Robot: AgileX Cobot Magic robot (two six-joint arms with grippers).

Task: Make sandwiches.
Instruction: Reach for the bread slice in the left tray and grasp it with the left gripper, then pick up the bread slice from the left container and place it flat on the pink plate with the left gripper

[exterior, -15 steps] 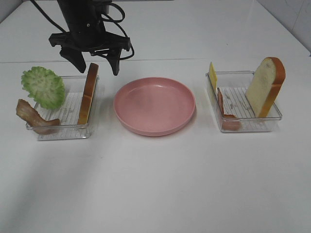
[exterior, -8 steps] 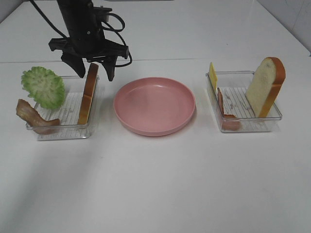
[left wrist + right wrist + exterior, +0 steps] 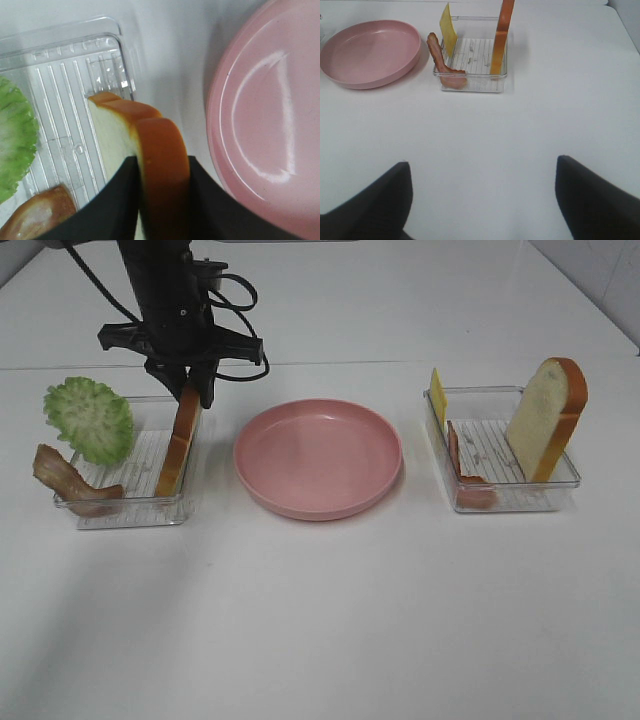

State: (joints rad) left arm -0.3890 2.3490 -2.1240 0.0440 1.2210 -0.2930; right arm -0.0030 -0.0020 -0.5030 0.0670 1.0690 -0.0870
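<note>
A toy bread slice (image 3: 178, 445) with orange-brown crust stands on edge in the left clear tray (image 3: 130, 512). My left gripper (image 3: 190, 390) is shut on its top edge. In the left wrist view the black fingers (image 3: 120, 200) press both faces of the slice (image 3: 160, 160). A green lettuce leaf (image 3: 90, 420) and a bacon strip (image 3: 70, 480) lean on the same tray. The right tray (image 3: 520, 508) holds a second bread slice (image 3: 545, 415), a yellow cheese slice (image 3: 437, 395) and a bacon strip (image 3: 465, 475). My right gripper (image 3: 482, 200) stands open over bare table, short of that tray.
A round pink plate (image 3: 318, 455) sits between the two trays with nothing on it. White tabletop stretches in front of the trays and plate. The left arm's black cables hang behind the left tray.
My left gripper has come down over the bread slice in the left tray and closed from wide open onto its top edge. The right gripper has not moved.
</note>
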